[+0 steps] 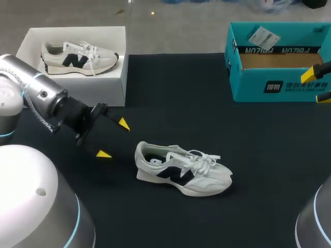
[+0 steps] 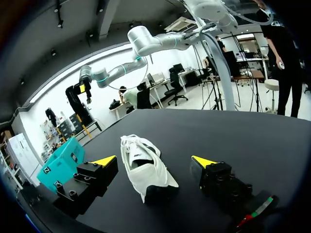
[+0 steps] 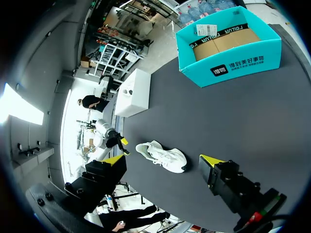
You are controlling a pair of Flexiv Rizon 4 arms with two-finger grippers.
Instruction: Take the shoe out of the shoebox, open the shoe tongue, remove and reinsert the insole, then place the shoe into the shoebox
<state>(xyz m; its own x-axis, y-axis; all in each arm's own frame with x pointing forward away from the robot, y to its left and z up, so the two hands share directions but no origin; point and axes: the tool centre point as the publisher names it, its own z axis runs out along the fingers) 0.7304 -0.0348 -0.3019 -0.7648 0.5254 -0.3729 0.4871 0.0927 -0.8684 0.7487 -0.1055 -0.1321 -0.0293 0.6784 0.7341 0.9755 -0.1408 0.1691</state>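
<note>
White mesh sneaker [image 1: 182,173], black logo, on matte black table [image 1: 170,93]. My L gripper [image 1: 113,139] open near its heel; R gripper [image 1: 319,86] open well apart, at teal cardboard box [image 1: 248,85].

left gripper [image 1: 113,139] spread wide, right gripper [image 1: 318,86] spread wide

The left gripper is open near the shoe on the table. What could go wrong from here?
The shoe lies loose on the table, heel toward the open left gripper, so a finger could shove it instead of gripping. Its loose laces might snag a fingertip. The white shoebox already holds another shoe, so the return may be cramped.
</note>
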